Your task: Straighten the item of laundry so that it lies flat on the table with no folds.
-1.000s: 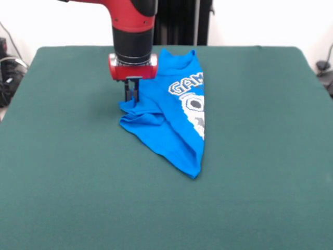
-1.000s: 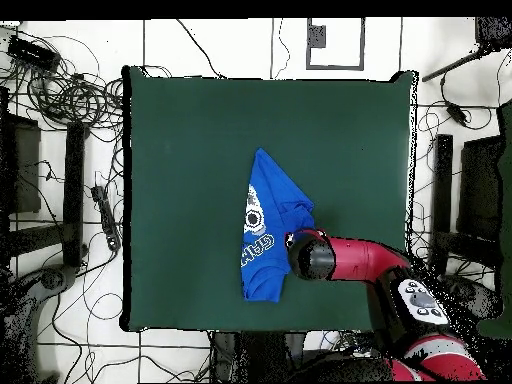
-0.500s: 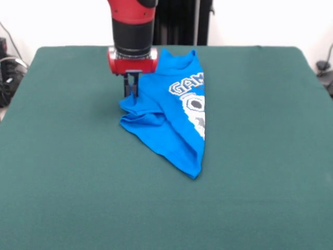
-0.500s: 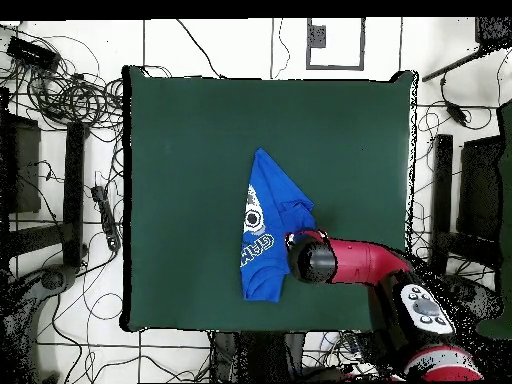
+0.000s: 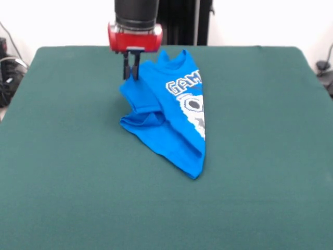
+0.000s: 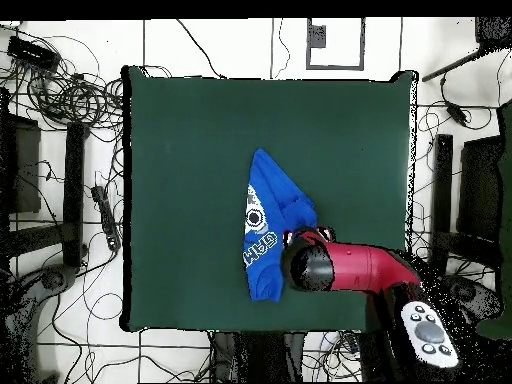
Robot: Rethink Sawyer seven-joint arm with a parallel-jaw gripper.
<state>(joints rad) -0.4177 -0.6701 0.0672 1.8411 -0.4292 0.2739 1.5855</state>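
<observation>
One large table (image 5: 62,172), covered in dark green cloth, fills almost the whole front view, and the blue T-shirt (image 5: 171,120) lies on it between the middle and the far edge, where the robot stands. The shirt is folded in half along its length, so only a part of the white lettering and the controller graphic shows, and it narrows to a point toward the near edge. In the overhead view the shirt (image 6: 268,215) sits a little toward the robot's edge of the table (image 6: 180,130), well apart from every corner. The red and black arm (image 6: 350,268) comes over it from that edge. The gripper (image 5: 130,70) hangs at the shirt's upper left part in the front view, with its two dark fingers pressed close together on a raised bit of blue cloth, so I judge it is pinching the shirt. The step in hand seems to be lifting this folded layer to open it. The next move calls for carrying the cloth toward the table's right edge in the front view and then laying it down, so that the fold opens. Compared with one second ago, the gripper is higher and nearer to the far edge, and the pinched cloth has risen with it.
</observation>
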